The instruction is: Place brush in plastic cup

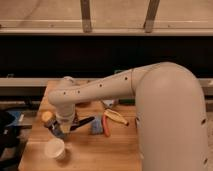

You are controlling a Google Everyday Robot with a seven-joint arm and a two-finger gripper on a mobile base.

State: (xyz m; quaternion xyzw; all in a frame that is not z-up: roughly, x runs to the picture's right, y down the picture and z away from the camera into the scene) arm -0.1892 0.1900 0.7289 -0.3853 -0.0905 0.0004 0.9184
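My gripper (62, 130) hangs from the white wrist over the left part of the wooden table (100, 155). It is shut on the brush (83, 122), a slim black stick that juts out to the right and slightly upward from the fingers. The brush's blue-grey head sits right at the gripper's left side, partly hidden by it. I cannot tell whether the brush end touches the white cup.
A white cup (55, 148) stands at the front left. A blue object (96, 127), a red-handled item (106, 128) and an orange-yellow banana-like item (118, 118) lie to the right of the brush. An orange round thing (46, 116) sits at the left edge.
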